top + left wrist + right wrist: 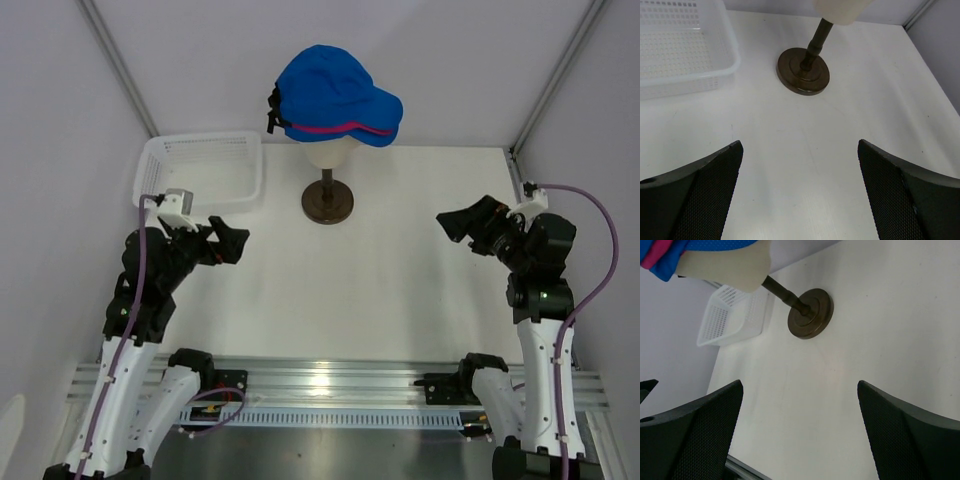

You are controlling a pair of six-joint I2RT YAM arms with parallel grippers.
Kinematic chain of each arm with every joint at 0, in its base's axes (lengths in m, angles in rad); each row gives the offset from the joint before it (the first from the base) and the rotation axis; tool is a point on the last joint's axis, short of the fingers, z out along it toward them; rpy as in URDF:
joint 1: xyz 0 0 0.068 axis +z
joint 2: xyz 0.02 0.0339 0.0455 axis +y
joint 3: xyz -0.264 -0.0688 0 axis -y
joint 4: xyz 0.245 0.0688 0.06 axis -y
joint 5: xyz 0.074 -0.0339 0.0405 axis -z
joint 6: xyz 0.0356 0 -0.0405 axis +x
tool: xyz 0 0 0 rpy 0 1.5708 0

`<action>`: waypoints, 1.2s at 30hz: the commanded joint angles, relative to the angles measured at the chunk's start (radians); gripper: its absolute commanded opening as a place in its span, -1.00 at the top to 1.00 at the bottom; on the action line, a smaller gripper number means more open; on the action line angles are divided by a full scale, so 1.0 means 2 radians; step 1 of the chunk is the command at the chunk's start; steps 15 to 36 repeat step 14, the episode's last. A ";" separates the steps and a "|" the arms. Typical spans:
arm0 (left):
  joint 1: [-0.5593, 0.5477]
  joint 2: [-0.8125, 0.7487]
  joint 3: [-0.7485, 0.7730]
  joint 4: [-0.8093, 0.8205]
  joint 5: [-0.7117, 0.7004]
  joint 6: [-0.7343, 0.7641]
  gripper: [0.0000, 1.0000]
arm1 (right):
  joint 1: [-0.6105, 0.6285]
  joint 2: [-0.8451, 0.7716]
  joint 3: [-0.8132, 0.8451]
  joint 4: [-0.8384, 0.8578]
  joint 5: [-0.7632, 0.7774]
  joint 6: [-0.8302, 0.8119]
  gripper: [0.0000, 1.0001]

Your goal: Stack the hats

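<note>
Both arms are raised well above the table [400, 290]. The left pincer [238, 246] has its jaws spread wide, and I see bare tabletop between its fingers [700, 192]. The right pincer [458, 228] is also wide and holds nothing.

Hats: I read a stack of caps [335, 95] sitting on the cream mannequin head [330, 153].
- There's a blue cap [325, 80] on top, a thin magenta edge [330, 129] under it, and a blue brim [380, 132] below that.
- The brims point toward the right pincer's side.
- The stack is ahead of both pincers and above them, roughly between the two and well apart from each.
- From the right wrist it sits high and to the left of that pincer, blue and magenta fabric over the head.

The head stands on a dark post [815, 42] with a round base [803, 70]. The base is straight ahead of the left pincer. For the right pincer it's ahead and a bit left. Neither pincer touches it.

The white mesh basket [200, 170] is near the left pincer, ahead and to its left. From the right pincer it lies beyond the base, further left. The part of its inside I can see from the left wrist is white mesh floor and walls only, and the far end is cut off by the frame.
</note>
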 commanded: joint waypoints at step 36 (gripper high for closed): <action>0.002 -0.049 -0.021 0.007 -0.048 0.002 -0.99 | 0.002 0.000 0.015 0.039 0.015 -0.008 -0.99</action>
